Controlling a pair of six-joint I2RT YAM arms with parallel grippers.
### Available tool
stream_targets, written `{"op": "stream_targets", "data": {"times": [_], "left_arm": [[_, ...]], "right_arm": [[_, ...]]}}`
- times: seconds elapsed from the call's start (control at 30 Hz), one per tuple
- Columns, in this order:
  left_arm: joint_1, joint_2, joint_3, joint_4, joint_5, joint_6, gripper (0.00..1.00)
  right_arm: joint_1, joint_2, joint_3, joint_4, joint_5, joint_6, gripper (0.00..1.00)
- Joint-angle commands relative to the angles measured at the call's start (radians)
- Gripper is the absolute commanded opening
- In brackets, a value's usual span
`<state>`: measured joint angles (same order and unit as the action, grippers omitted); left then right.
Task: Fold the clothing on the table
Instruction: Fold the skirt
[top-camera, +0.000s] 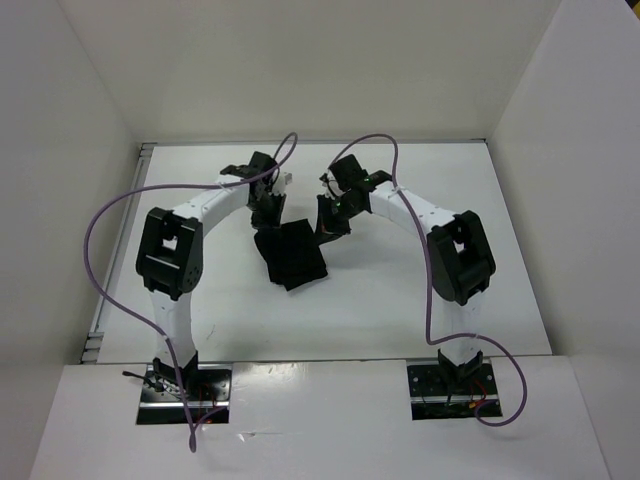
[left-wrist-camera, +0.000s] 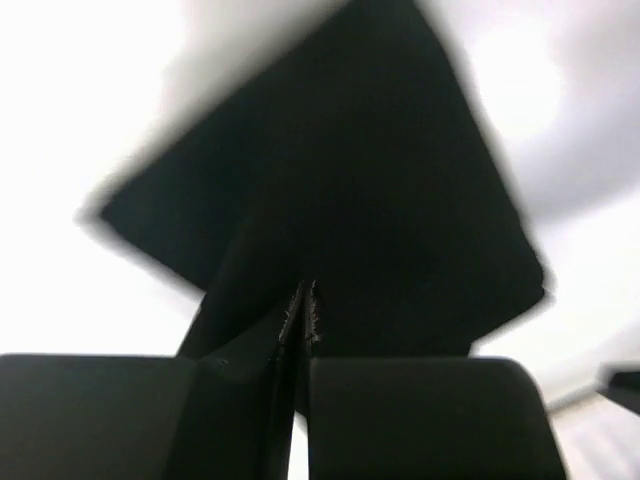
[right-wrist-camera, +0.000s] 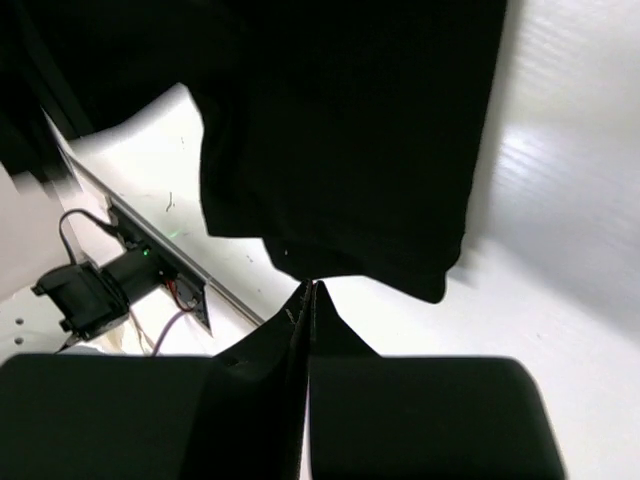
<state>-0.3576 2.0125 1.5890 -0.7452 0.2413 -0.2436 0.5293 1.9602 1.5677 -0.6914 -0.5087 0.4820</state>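
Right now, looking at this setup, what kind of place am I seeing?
Probably a robotics test cell, not a home: two robot arms bolted at the edge of a white table, plain white walls boxing it in, and black clothing as practice material.

The white, black-jointed left arm (top-camera: 172, 262) rises from the lower left of the top view, bends at its elbow and reaches toward the centre. The matching right arm (top-camera: 452, 250) mirrors it from the lower right. The black two-finger left end effector (left-wrist-camera: 302, 305) has its fingers nearly touching, with a thin slit between them. The right end effector (right-wrist-camera: 307, 295) has its fingers pressed together.
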Motion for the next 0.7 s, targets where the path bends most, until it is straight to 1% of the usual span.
{"op": "stream_targets", "data": {"times": [0.0, 0.07, 0.13, 0.23, 0.27, 0.3, 0.33, 0.37, 0.43, 0.47, 0.57, 0.67], "left_arm": [[0.071, 0.008, 0.046, -0.04, -0.175, -0.019, 0.08], [0.1, -0.017, 0.036, -0.054, -0.25, -0.019, 0.08], [0.114, -0.031, 0.016, -0.054, -0.293, -0.019, 0.1], [0.123, -0.031, -0.009, -0.054, -0.303, -0.019, 0.1], [0.123, -0.031, -0.009, -0.054, -0.303, -0.028, 0.1], [0.123, -0.031, -0.009, -0.045, -0.283, -0.028, 0.1], [0.123, -0.052, -0.018, -0.045, -0.26, -0.039, 0.1], [0.123, -0.098, -0.032, -0.034, -0.196, -0.039, 0.1], [0.123, -0.15, -0.049, -0.013, -0.116, -0.048, 0.11], [0.123, -0.191, -0.061, -0.003, -0.04, -0.048, 0.13], [0.098, -0.231, -0.125, 0.038, 0.036, -0.071, 0.13], [0.086, -0.232, -0.211, 0.099, 0.088, -0.117, 0.13]], "right_arm": [[0.014, -0.015, -0.008, 0.038, -0.027, -0.009, 0.0], [0.014, -0.015, -0.008, 0.038, -0.037, -0.01, 0.01], [0.014, -0.015, -0.008, 0.038, -0.037, -0.019, 0.01], [0.014, -0.006, 0.002, 0.02, -0.047, -0.028, 0.01], [0.023, 0.005, 0.012, 0.02, -0.047, -0.037, 0.02], [0.023, 0.005, 0.012, 0.02, -0.047, -0.046, 0.02], [0.023, 0.005, 0.023, 0.009, -0.057, -0.046, 0.05], [0.034, 0.014, 0.035, 0.0, -0.057, -0.071, 0.07], [0.043, 0.029, 0.044, -0.014, -0.071, -0.082, 0.11], [0.043, 0.045, 0.045, -0.014, -0.071, -0.082, 0.11], [0.043, 0.078, 0.025, 0.013, -0.108, -0.082, 0.12], [0.052, 0.123, 0.025, 0.038, -0.171, -0.091, 0.13]]}}
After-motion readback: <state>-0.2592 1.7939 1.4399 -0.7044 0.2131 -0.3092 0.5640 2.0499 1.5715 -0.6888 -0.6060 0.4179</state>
